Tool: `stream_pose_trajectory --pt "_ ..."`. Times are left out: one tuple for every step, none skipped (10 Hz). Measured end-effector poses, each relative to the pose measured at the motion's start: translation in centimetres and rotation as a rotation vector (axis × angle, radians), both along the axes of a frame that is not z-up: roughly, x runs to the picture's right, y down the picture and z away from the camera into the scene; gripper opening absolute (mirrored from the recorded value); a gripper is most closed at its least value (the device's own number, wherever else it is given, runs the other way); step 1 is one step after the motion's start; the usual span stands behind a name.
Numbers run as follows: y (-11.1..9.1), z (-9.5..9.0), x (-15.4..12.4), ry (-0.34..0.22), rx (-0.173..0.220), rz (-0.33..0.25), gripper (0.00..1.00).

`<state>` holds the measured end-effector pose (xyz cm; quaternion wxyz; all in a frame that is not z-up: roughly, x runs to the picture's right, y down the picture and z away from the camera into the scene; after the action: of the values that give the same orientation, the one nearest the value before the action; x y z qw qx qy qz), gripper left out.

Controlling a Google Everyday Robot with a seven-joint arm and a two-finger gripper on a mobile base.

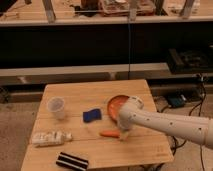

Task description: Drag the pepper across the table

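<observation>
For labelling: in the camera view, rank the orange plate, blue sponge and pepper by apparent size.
1. orange plate, partly behind the arm
2. blue sponge
3. pepper, slimmer, its right end at the end effector

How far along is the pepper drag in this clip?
Done: the approach; the claw is down at the right end of the pepper. In hand: securing the pepper, though contact is unclear. Left, it seems: the whole drag; the pepper lies just in front of the blue sponge and red bowl.
</observation>
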<state>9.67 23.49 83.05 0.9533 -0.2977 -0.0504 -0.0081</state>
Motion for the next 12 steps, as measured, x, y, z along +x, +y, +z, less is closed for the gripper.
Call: stream_pose_trajectory --pt "-0.05 -0.09 0.08 0.001 0.0 0.0 0.14" --pt "-0.06 -0.13 0.16 0.002 0.0 0.0 0.23" --pt "-0.05 -0.13 0.19 0.003 0.0 0.001 0.24" --pt "-0.07 -0.12 0.12 0.002 0.0 0.0 0.2" --pt "-0.07 -0.12 0.14 0.002 0.0 0.001 0.12" --pt "-0.08 -0.12 0.14 0.002 0.0 0.0 0.03" --pt "-0.09 -0.12 0.13 0.002 0.0 0.001 0.0" --pt "-0.08 -0.11 0.13 0.002 0.0 0.001 0.0" --pt "-0.09 -0.12 0.14 0.002 0.0 0.001 0.0" --pt "-0.09 -0.12 0.14 0.002 0.0 0.001 0.0" --pt "-0.09 -0.12 0.14 0.002 0.0 0.001 0.0" --pt "-0.09 -0.12 0.14 0.002 0.0 0.001 0.0"
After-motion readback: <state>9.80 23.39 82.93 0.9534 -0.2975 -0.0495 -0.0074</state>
